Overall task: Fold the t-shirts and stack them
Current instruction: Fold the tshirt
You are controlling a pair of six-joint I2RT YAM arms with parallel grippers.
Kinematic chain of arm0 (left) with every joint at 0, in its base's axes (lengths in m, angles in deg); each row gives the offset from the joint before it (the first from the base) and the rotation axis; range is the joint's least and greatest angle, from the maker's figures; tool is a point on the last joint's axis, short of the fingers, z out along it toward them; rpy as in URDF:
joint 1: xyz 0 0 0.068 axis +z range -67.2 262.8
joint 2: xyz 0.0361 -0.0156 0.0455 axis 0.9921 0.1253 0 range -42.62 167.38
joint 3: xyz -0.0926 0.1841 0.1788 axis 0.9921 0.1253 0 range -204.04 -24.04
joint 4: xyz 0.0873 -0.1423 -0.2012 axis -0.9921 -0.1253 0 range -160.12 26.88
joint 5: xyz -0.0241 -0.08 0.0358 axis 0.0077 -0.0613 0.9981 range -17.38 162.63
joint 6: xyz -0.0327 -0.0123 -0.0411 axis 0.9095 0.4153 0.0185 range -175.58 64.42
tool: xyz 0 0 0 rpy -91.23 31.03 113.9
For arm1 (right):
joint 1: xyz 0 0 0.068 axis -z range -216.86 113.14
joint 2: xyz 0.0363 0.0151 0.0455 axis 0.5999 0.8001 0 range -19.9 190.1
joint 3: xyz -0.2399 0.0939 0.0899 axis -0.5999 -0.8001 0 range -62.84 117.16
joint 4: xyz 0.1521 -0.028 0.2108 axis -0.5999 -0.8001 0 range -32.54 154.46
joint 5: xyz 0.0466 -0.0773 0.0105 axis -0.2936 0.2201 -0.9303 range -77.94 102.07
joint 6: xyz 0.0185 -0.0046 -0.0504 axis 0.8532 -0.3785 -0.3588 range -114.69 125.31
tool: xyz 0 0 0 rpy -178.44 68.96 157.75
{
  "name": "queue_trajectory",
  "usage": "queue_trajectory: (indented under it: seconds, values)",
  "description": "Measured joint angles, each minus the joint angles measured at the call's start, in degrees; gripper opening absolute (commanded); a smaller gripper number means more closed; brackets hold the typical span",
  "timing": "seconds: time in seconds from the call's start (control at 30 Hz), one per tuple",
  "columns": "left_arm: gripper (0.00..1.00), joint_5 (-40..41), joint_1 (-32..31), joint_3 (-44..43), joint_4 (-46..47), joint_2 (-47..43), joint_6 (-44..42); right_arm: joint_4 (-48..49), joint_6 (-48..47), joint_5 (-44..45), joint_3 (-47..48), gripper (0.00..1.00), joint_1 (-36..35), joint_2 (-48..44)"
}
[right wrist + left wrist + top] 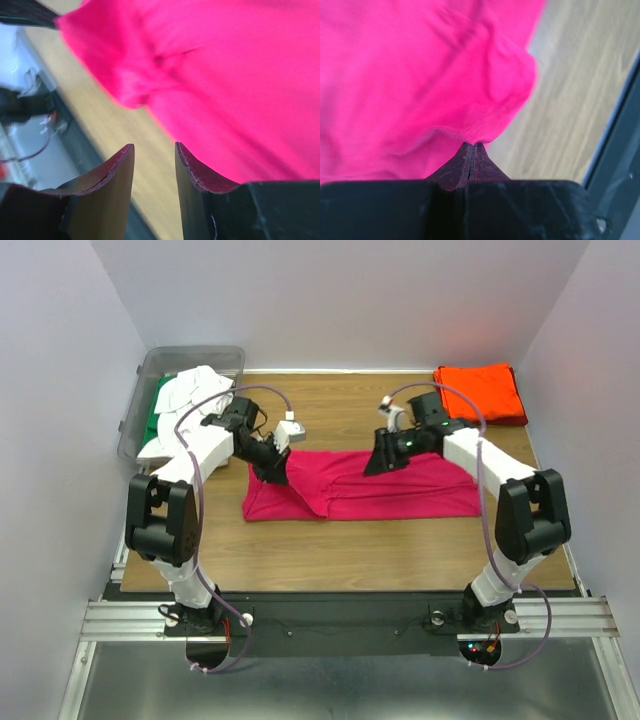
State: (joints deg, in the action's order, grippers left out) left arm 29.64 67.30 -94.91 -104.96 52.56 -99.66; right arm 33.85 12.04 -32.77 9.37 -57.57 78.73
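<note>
One pink tee (400, 498) on tabletop (400, 550); left gripper (471, 148) clamped on hem; right gripper (154, 152) apart, empty. Advise: right pinches matching edge, both lift level.

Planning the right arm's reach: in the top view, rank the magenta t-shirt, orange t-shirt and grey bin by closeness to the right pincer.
From the right pincer:
1. magenta t-shirt, directly beneath it.
2. orange t-shirt, folded, far right corner.
3. grey bin, far left corner.

1. Nearer than the magenta t-shirt (400, 495): bare worktop (340, 550), free to pass.
2. Behind it: bare wood.
3. Far-left of it stands a grey bin (150, 370); far-right lies the orange t-shirt (480, 392).
</note>
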Motion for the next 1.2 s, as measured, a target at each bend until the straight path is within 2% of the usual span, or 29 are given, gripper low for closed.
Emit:
queue_trajectory:
  seconds: [0.13,0.37,0.6,0.77,1.03,1.13,1.2]
  values:
    - [0.00,-1.7,2.6,-7.8,1.3,5.6,2.2,-3.5,-5.8,4.1,2.4,0.42,7.6,-1.9]
    - [0.00,-3.0,5.5,-15.1,6.0,13.3,7.2,-12.7,-18.5,11.3,3.1,0.38,16.6,-2.5]
    - [0.00,-4.5,6.0,-19.5,11.0,19.1,13.4,-16.6,-27.4,17.1,0.0,0.27,20.6,-4.4]
    - [0.00,-5.1,5.9,-20.7,14.9,22.1,17.6,-18.3,-31.7,20.0,-3.8,0.25,21.0,-4.5]
    - [0.00,-2.0,5.9,-21.2,18.8,25.1,24.0,-16.2,-32.6,25.9,-4.2,0.26,23.0,1.5]
    - [0.01,-0.9,6.0,-21.4,19.5,26.7,26.3,-15.5,-30.7,26.6,-2.8,0.31,23.3,4.0]
    - [0.02,-0.6,6.1,-21.6,19.8,27.4,27.5,-15.7,-29.3,25.3,-1.1,0.39,23.3,4.0]
